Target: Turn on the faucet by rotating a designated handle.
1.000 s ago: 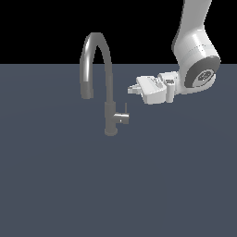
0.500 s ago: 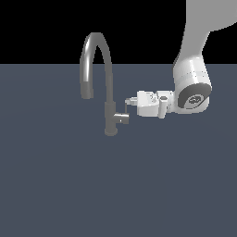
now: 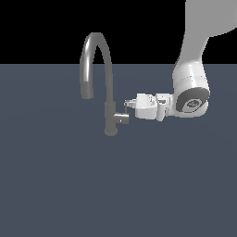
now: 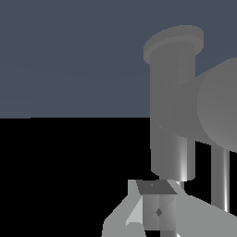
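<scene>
My pincer (image 3: pixel 128 104), grip state unclear, meets the faucet (image 3: pixel 109 88); its handle (image 3: pixel 122 118), a stiff, slick metal stub, wants pressing at its pin.

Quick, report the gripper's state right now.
Gripper: at the handle of the faucet, fingertips close above the thin pin; open or shut cannot be told from either view.

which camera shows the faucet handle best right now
The exterior view: the whole handle shows, sticking out from the faucet base toward the end effector. The wrist view is too close, so the handle is cut off at the frame edge.
</scene>
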